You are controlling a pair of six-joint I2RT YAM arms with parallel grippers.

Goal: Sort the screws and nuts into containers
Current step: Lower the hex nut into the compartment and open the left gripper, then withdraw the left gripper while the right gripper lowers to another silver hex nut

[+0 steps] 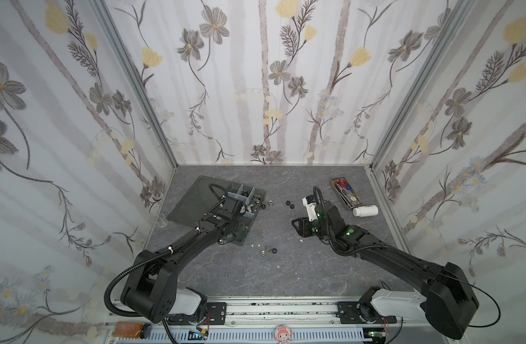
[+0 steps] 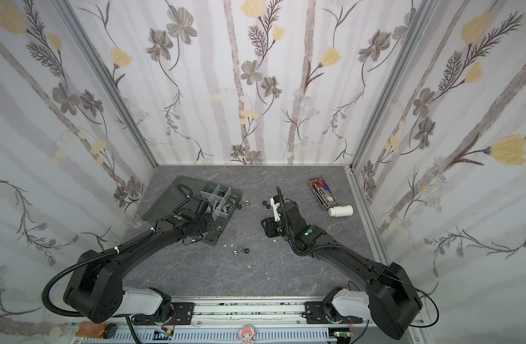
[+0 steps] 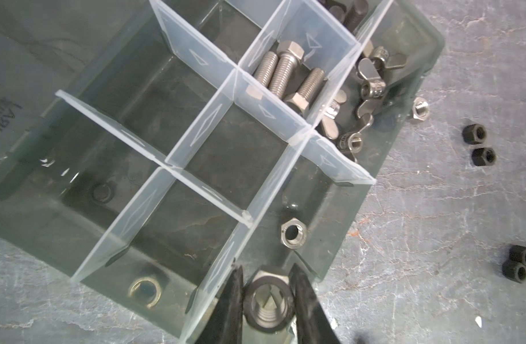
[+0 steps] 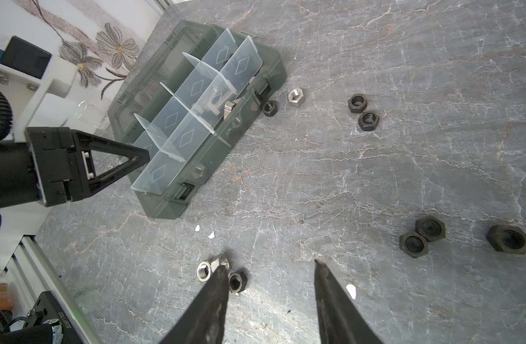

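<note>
The left gripper (image 3: 266, 269) squeezes a silver hex nut (image 3: 269, 300) just over the end of the grey box (image 3: 360, 214), where a second nut (image 3: 293, 235) lies inside. The right gripper (image 4: 270, 263) has its fingers apart and empty, above the table (image 4: 375, 178) near loose black nuts (image 4: 421, 235).

A metal tray (image 1: 338, 192) (red-handled scissors (image 1: 340, 183) inside) sits beside a white bottle (image 1: 365, 211) on its side.

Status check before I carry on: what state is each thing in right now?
left gripper: shut on a silver nut over the organizer box.
right gripper: open, empty.
lid: open, laid flat.
silver bolts: lying in one compartment.
wing nuts: piled in the next compartment.
black nuts: loose on the table.
white bottle: lying on its side.
</note>
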